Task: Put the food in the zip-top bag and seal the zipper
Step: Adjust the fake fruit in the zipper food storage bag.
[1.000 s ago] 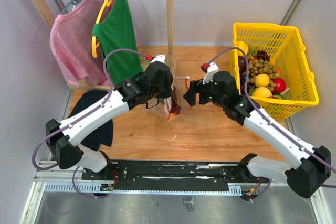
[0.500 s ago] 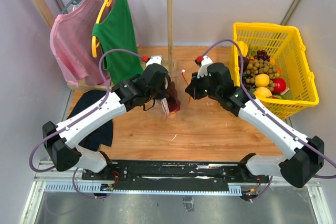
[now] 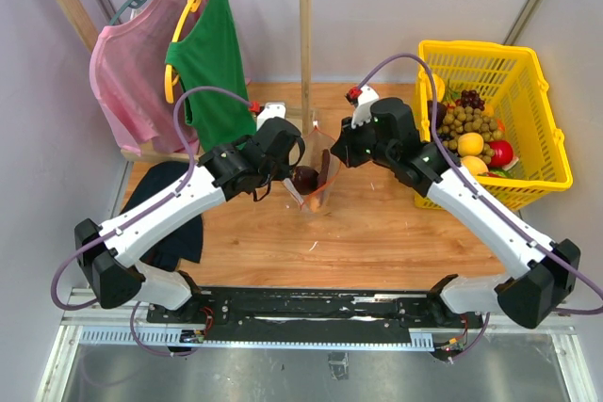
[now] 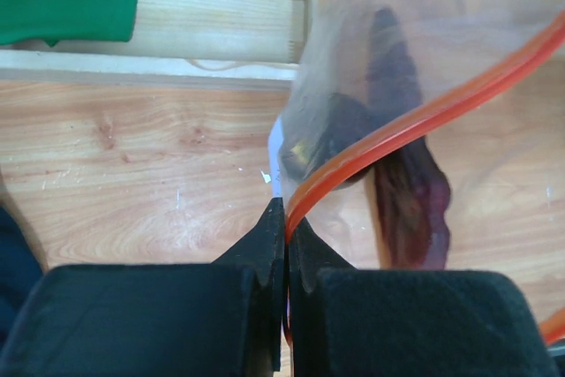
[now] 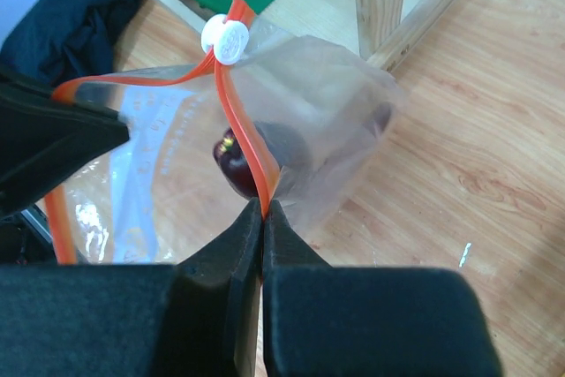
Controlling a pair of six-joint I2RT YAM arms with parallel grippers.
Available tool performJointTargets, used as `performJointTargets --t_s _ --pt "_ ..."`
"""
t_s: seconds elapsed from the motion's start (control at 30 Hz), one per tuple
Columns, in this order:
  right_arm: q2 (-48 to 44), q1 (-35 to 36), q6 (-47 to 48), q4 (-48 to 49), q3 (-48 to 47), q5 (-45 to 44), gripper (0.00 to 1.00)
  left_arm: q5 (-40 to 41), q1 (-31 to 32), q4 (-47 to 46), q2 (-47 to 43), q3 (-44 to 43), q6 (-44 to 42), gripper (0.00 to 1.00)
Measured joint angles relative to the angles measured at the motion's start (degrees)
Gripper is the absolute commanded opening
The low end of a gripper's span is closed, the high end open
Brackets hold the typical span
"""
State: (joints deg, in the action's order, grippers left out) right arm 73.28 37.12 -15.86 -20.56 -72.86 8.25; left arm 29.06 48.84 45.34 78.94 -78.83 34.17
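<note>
At the far left a pink shirt [image 3: 127,68] and a green top [image 3: 209,63] hang from a wooden rack [image 3: 305,44], and a dark blue cloth [image 3: 170,209] lies on the bench [image 3: 377,233] near them. Right of the cloth, the left claw [image 4: 284,209] is pinched fully together on the zipper [image 4: 424,116], its tips meeting over the orange-red strip. The zip-top bag [image 5: 327,103] hangs in the middle of the bench between the two claws, just near of the rack's post; whether its bottom touches the wood cannot be told. Through the clear plastic show a dark purple round fruit [image 5: 231,161] and a dark reddish elongated piece [image 4: 410,209]. A white slider [image 5: 231,40] sits at the bag's far end, where two runs of the strip part. The right claw [image 5: 263,209] is likewise closed tight on the strip, just beside the purple fruit. At the far right a yellow basket [image 3: 499,68] holds two orange-yellow fruits [image 3: 470,144], tan balls [image 3: 466,120], dark grapes [image 3: 469,98] and a red piece [image 3: 500,152].
</note>
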Motion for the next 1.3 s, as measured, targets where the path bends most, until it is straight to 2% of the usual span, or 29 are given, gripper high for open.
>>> performJointTargets --t_s 0.27,0.4,0.73,0.83,1.03,1.13,1.3 --pt "2.95 0.0 0.7 -0.31 0.96 -0.74 0.01 -2.84 0.0 -2.19 -0.92 0.5 -2.14 0.0" --pt "4.5 0.0 0.5 0.26 0.96 2.38 0.01 -2.91 0.0 -3.37 -1.9 1.84 -2.67 0.0" --pt "3.61 0.0 -0.59 5.07 1.38 7.21 0.01 -1.09 0.0 0.59 5.05 -0.96 -3.19 0.0" --pt "2.43 0.0 -0.72 6.43 2.93 6.64 0.01 -2.21 0.0 -1.14 2.29 -1.62 -4.11 0.01" --pt "-1.25 0.0 -0.68 10.03 7.41 3.93 0.02 -4.5 0.0 -8.15 -8.07 2.95 -5.25 0.0" --pt "0.11 0.0 -0.7 10.05 7.5 3.78 0.02 -4.74 0.0 -8.35 -6.19 3.63 -4.76 0.0" --pt "4.79 0.0 -0.9 9.38 7.91 3.85 0.06 -4.07 0.04 -4.13 3.02 3.54 -3.89 0.0"
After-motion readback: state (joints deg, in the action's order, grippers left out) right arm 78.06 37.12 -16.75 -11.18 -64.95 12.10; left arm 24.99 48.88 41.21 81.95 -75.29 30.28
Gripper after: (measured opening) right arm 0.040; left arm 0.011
